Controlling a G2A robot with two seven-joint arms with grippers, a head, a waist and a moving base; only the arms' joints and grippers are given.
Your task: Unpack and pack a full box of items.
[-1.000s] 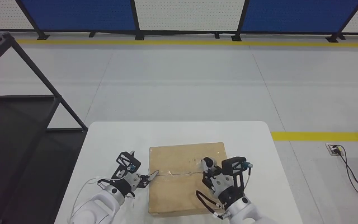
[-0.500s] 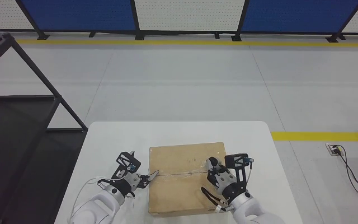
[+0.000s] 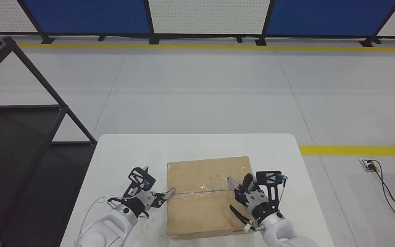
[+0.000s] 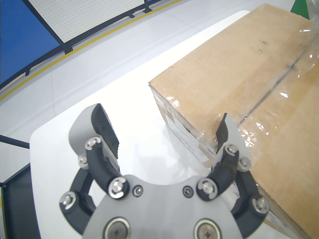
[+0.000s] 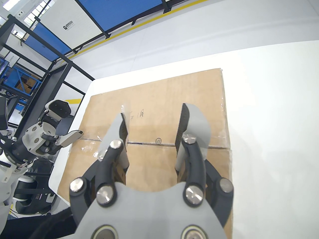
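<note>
On the white surface (image 3: 123, 154) sits the sealed cardboard box (image 3: 197, 179). The right claw (image 5: 154, 111), released, hangs above its right half. The left claw (image 4: 162, 118), released too, sits at its left edge, where the taped seam (image 5: 149, 142) between them ends.

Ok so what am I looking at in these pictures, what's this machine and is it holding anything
It is a two-armed robot at a white table. One picture looks down from above its arms; the other two come from wrist cameras. On the table lies one closed cardboard box, clear tape along its middle seam. The left arm's jaws stand open at one end of that seam, the right arm's jaws open over the other. Nothing is held.
</note>
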